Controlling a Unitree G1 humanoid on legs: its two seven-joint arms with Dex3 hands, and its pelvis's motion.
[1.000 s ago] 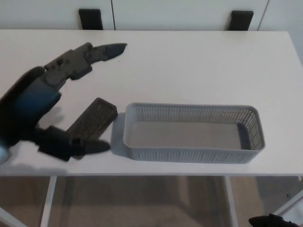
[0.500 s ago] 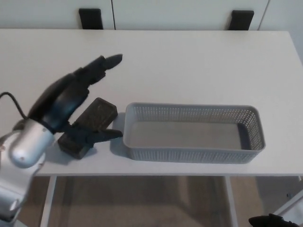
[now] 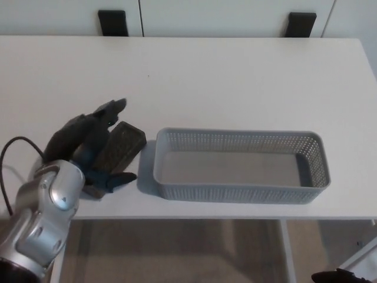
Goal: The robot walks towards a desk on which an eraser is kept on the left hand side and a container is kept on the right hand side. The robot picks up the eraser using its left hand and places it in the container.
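Resting on the tabletop (image 3: 235, 82), the eraser (image 3: 118, 150) is straddled by the left hand (image 3: 88, 144), fingers apart; lifting and dropping into the basket (image 3: 235, 191) remain.

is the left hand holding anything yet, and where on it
The left hand is closing around the near end of the dark eraser, fingers on one side, thumb on the other. The eraser lies on the desk; a firm hold cannot be told.

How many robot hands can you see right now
2: the left hand, at the desk's left side, lies over the eraser beside the container. The right hand is partly in view at the bottom right corner.
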